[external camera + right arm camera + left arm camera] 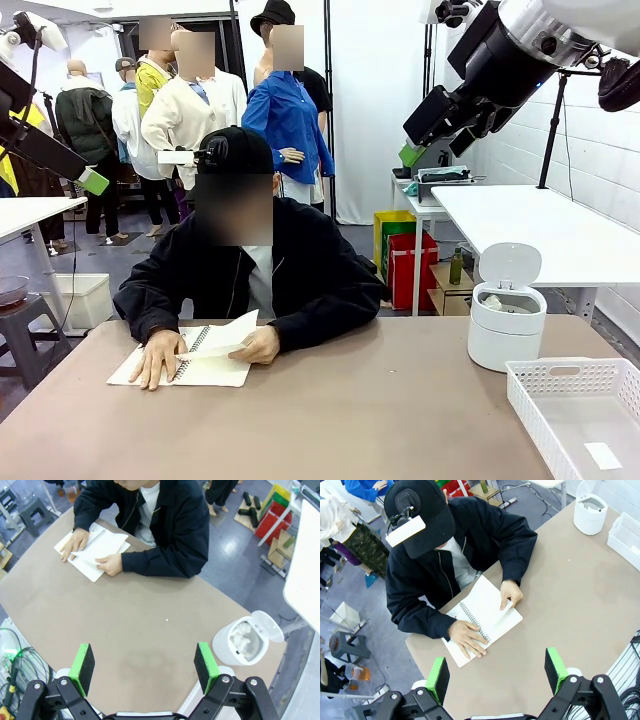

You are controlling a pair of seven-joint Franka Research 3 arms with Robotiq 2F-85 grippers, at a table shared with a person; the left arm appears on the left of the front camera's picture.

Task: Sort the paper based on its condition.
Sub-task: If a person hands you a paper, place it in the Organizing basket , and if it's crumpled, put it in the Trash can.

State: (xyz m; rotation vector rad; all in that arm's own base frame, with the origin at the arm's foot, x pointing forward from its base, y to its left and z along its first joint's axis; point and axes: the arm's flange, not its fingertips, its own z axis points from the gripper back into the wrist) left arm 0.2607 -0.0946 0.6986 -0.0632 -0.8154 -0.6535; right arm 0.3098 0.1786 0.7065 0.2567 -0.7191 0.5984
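an open spiral notebook [215, 372] lies on the brown table [350, 425], well apart from a white bin [505, 340] and basket [600, 376].

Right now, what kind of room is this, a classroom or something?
Probably a robot lab or workshop, not a classroom. The left gripper and the right gripper hang over the brown table, plain white work tables stand behind, and red and yellow crates sit on the floor.
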